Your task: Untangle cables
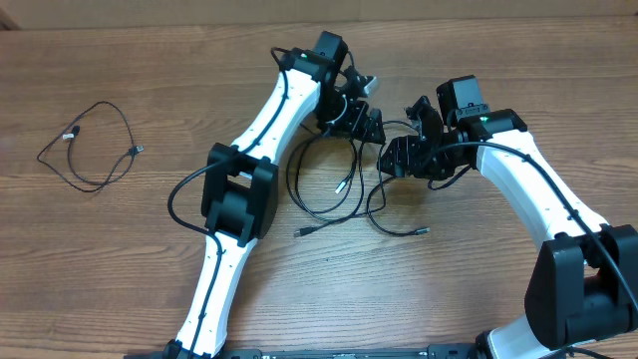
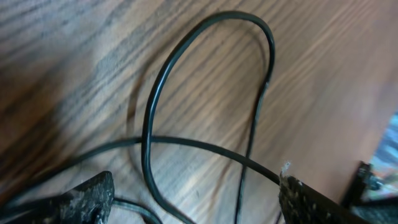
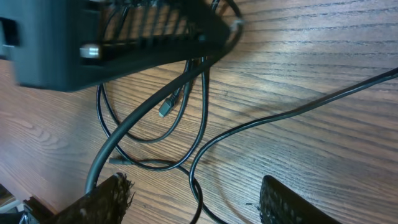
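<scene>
Thin blk cables [image 1: 339, 185] tangled in loops mid-table; single cable [image 1: 136, 150] lies apart, loosely looped, far left.

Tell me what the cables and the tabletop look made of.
Cables: probably a rubber or plastic jacket, smooth black with slight sheen, bending in soft loops. Table: wood or wood-look laminate, matte brown with streaked grain; cannot tell which.

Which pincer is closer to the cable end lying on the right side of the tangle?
Right. In the overhead view, the right pincer sits just above the cable end, slightly to its left. The left pincer is farther off, higher and more to the left.
</scene>
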### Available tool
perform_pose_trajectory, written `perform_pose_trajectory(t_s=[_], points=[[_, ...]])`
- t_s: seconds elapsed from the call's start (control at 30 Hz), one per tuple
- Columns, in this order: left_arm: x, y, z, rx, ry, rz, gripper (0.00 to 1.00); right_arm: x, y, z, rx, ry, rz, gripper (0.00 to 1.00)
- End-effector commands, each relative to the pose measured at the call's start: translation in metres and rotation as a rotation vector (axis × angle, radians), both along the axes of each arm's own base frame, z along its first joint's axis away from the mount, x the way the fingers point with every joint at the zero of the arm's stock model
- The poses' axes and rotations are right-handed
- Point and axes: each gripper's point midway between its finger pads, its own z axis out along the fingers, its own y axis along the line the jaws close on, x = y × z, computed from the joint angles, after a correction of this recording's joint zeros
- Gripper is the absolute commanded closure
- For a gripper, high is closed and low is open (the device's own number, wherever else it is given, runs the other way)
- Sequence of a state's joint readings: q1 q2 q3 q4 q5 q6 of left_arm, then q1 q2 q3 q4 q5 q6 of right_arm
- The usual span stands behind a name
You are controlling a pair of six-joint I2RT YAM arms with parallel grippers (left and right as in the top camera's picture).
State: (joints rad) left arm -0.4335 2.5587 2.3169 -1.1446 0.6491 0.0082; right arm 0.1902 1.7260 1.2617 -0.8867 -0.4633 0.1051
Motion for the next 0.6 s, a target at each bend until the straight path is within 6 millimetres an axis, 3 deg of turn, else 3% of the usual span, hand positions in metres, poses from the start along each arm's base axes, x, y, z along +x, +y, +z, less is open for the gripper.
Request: perform_pose_trajectory(t_s=[0.0,0.37,0.57], points=[[0.006,0.000,-0.018,0.105,-0.080,-0.023,0.18,0.002,0.000,0.006,0.000,-0.019,0.000,0.35],[0.003,-0.004,-0.033,0.201,-0.125,-0.042,0.28,0.002,0.000,0.006,0.000,-0.019,0.000,0.34],[-0.002,-0.002,-0.049,0.220,-0.086,-0.040,0.41,0.002,0.000,0.006,0.000,-0.019,0.000,0.35]])
